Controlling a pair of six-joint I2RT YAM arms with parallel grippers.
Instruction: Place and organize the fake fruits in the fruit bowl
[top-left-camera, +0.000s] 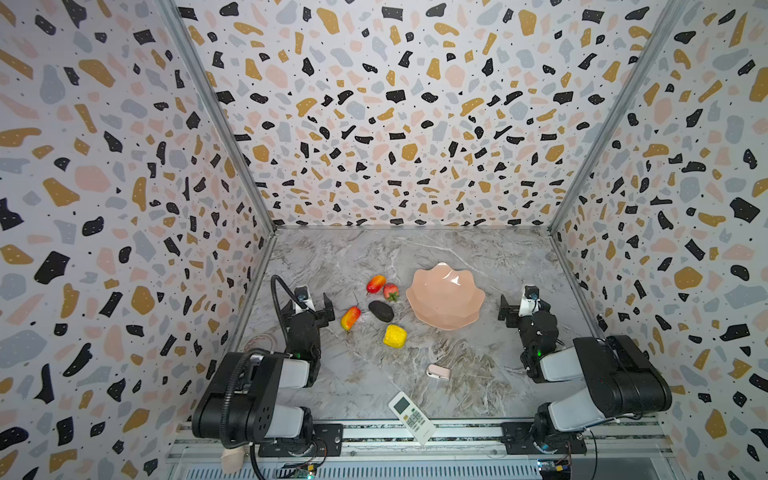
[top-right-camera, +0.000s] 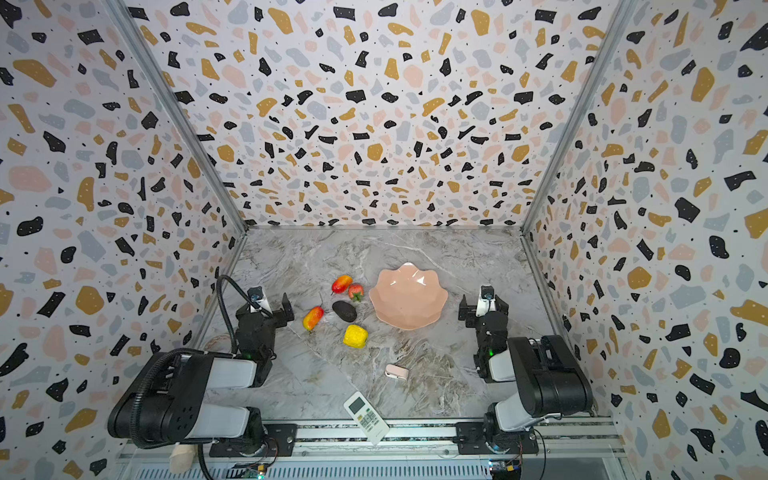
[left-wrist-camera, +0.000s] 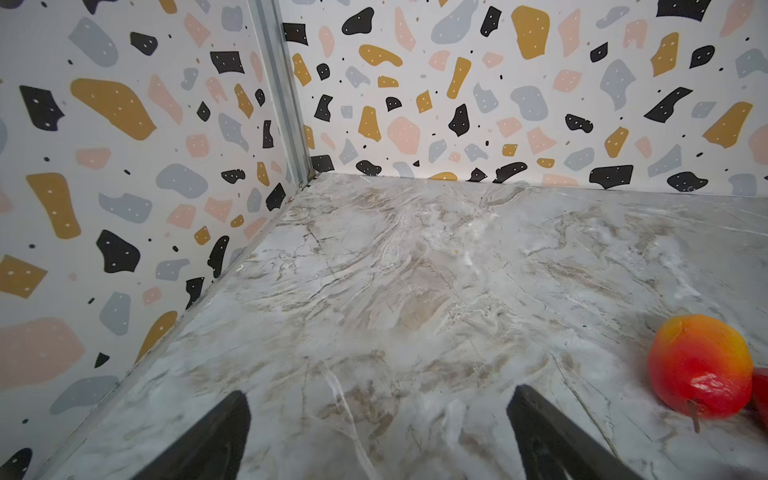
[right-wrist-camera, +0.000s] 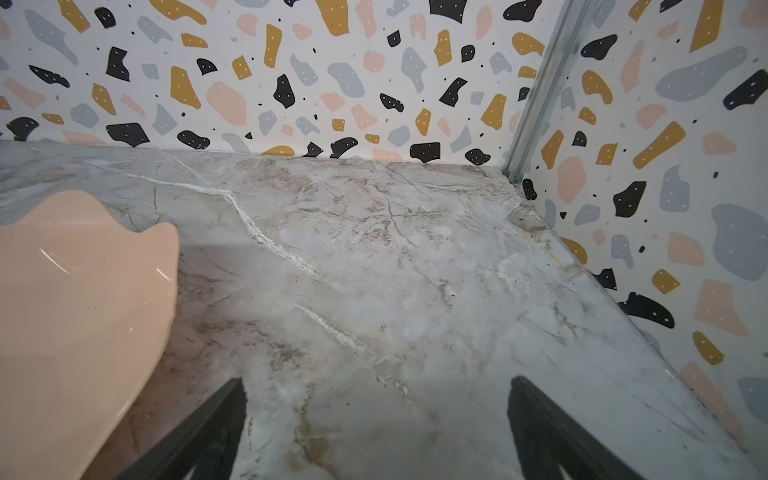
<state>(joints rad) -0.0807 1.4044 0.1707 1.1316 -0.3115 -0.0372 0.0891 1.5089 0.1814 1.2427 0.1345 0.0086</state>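
The pale pink scalloped fruit bowl (top-left-camera: 445, 296) (top-right-camera: 408, 296) (right-wrist-camera: 83, 311) stands empty on the marble table. To its left lie the fake fruits: a red-yellow mango (top-left-camera: 375, 284) (left-wrist-camera: 702, 365), a strawberry (top-left-camera: 390, 291), a dark avocado (top-left-camera: 381, 311), a second mango (top-left-camera: 350, 318) and a bumpy yellow lemon (top-left-camera: 395, 336). My left gripper (top-left-camera: 309, 305) (left-wrist-camera: 378, 409) hovers open just left of the fruits, holding nothing. Right of the bowl, my right gripper (top-left-camera: 524, 305) (right-wrist-camera: 376, 395) is open too, with only bare table between its fingers.
A small pale pink gadget (top-left-camera: 438, 372) lies nearer the front, and a white remote control (top-left-camera: 411, 417) rests at the front edge. Terrazzo-patterned walls close in the table on the left, back and right.
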